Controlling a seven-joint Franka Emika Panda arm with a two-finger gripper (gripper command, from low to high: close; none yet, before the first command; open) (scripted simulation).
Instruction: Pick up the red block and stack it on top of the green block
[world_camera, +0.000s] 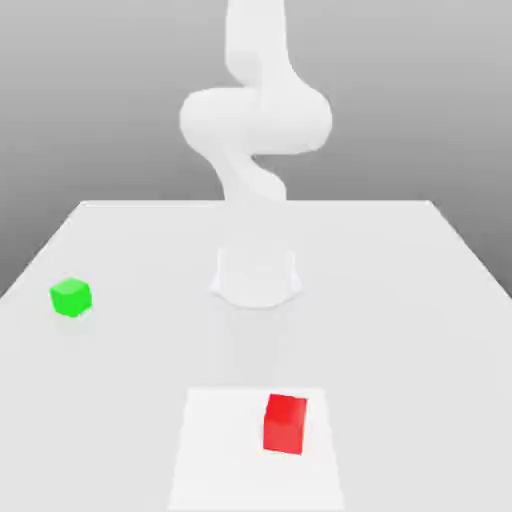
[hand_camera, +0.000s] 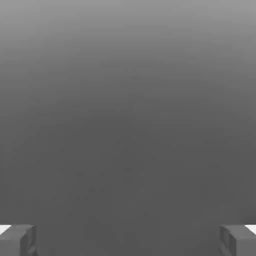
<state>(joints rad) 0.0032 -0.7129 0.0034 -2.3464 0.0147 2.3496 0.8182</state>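
We see the red block (world_camera: 285, 423) resting free on the table (world_camera: 420, 300) nearest the camera, the green block (world_camera: 71, 297) well apart toward the exterior view's left, our pincer (hand_camera: 128, 240) spread wide, ready, gripping nothing.

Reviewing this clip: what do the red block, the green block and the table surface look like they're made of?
The red block: flat, even red with no gloss or grain, so a matte painted or plastic look; the render leaves the real material open. The green block: the same, a uniform matte green with no highlights. The table: smooth pale grey-white without texture or reflection, like a matte laminate, though that is a guess.
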